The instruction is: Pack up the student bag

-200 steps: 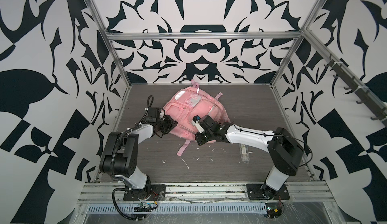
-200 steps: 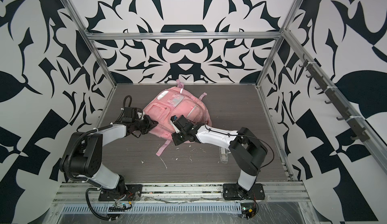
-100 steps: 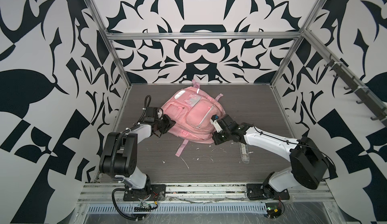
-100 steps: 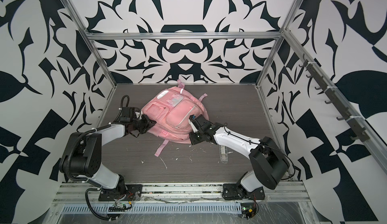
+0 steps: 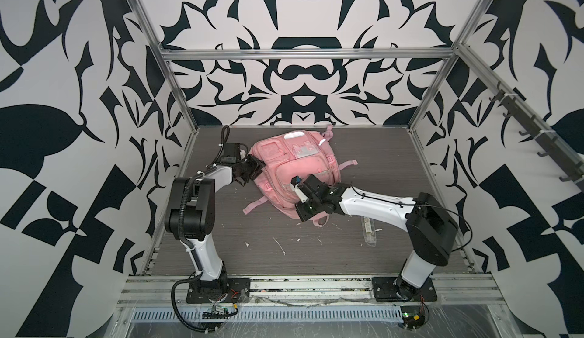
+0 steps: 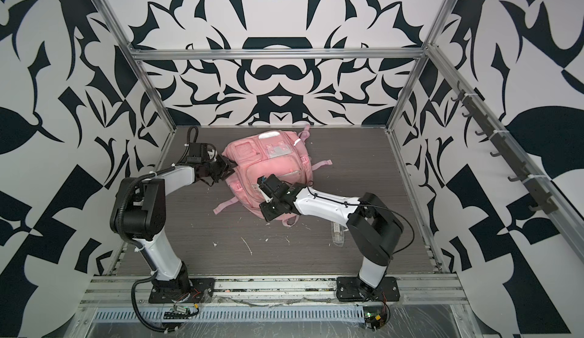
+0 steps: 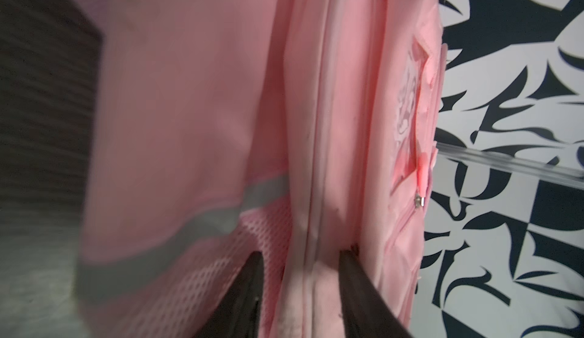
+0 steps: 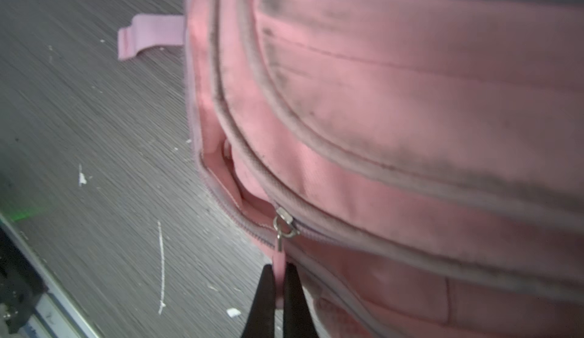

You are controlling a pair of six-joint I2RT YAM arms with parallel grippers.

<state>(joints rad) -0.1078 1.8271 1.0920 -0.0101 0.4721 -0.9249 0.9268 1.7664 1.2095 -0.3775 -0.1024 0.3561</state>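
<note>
The pink student bag [image 5: 297, 166] lies face up at the back middle of the table in both top views. My left gripper [image 5: 254, 166] is at its left side. In the left wrist view its dark fingers [image 7: 252, 276] stand apart on either side of a zip ridge of the bag, so it is open. My right gripper [image 8: 279, 268] is at the bag's near edge, shut on the pink pull tab of a zip slider [image 8: 284, 222]. The zip gapes open on one side of the slider.
A clear plastic oblong [image 5: 368, 230] lies on the table under my right forearm. White scraps [image 5: 279, 246] dot the near table. A loose pink strap [image 5: 252, 205] trails from the bag's near left. A hook rail [image 5: 537, 137] runs along the right wall.
My left jaws have opened from a shut grip on the bag's side. My right gripper went right with the zip pull, then came back left. The bag has turned and shifted.
</note>
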